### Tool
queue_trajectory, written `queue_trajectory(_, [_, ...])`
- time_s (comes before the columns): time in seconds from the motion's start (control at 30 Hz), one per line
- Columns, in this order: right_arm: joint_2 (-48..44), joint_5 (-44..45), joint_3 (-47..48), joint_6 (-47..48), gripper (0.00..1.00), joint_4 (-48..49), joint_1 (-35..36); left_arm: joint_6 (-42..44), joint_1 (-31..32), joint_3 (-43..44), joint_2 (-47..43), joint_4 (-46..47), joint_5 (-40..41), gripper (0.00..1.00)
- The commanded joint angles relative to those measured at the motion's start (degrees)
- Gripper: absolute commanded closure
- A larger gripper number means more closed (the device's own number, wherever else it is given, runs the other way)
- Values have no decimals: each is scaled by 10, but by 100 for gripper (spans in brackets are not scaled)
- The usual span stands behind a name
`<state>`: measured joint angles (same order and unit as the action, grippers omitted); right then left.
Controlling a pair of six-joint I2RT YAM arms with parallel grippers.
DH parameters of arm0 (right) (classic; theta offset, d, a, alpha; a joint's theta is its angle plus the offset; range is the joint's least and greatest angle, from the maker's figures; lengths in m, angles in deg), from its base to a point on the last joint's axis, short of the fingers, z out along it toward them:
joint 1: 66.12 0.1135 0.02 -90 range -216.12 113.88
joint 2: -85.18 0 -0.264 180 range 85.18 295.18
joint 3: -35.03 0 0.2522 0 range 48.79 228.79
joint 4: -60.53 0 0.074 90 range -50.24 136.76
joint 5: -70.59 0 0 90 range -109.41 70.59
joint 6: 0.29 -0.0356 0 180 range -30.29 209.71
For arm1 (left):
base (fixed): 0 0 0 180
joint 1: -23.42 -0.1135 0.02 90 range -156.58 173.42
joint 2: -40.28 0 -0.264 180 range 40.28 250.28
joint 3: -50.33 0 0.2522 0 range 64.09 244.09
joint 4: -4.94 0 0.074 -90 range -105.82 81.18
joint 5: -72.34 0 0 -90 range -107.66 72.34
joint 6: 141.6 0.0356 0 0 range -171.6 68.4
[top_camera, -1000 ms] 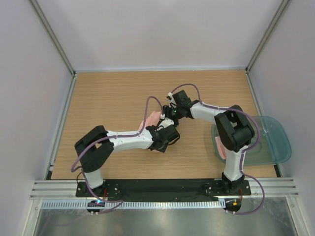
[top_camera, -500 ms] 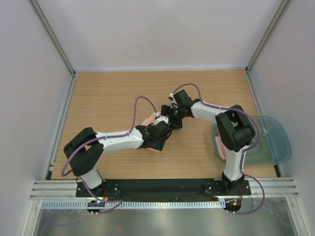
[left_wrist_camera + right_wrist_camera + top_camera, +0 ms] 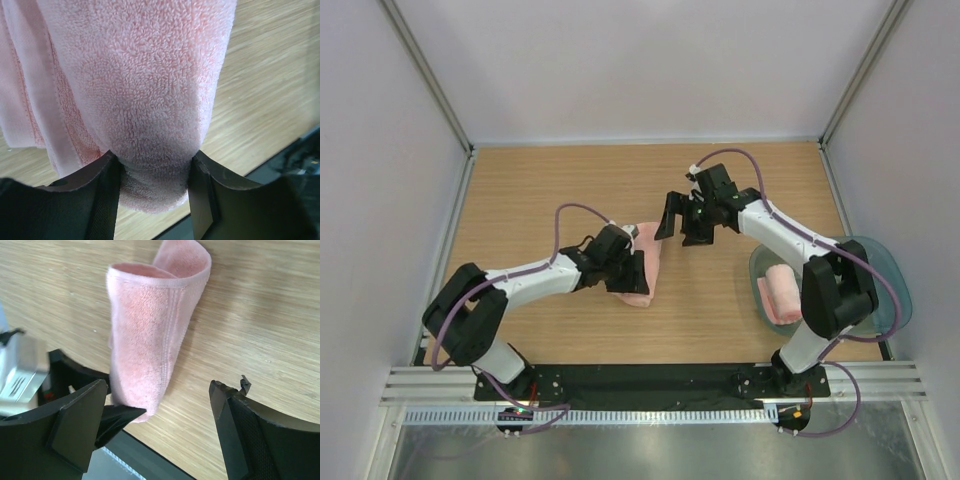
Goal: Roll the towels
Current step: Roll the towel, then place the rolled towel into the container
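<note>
Two fingers (image 3: 102, 192) of the left gripper (image 3: 152, 187) pinched one end of the folded pink towel (image 3: 145, 90). Right gripper (image 3: 682, 220) jaws were spread wide, empty, beside the towel's far end and apart from it. The towel sat mid-table (image 3: 550, 190), long axis running far to near. Its far end was cut off in the left wrist view. A rolled second towel (image 3: 780, 295) lay in the tray (image 3: 885, 290), partly hidden by the right arm. Stripes were indistinguishable on either.
</note>
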<state>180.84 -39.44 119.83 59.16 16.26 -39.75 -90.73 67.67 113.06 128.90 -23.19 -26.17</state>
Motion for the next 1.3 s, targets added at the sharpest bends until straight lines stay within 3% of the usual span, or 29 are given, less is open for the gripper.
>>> queue_trajectory(0.0, [-46,-8,22,-9,9,0,1,-44,-21,-23,-13,22,-117,76])
queue_trajectory(0.27, [-47,-69,-31,-33,8,61,1,-132,-126,-108,-27,174,-248,76])
queue_trajectory(0.43, [-36,-99,-59,-48,8,109,4,-189,-177,-170,12,292,-316,76])
queue_trajectory(1.27, [152,-145,-115,-88,4,379,53,-175,-264,-165,181,239,-310,77])
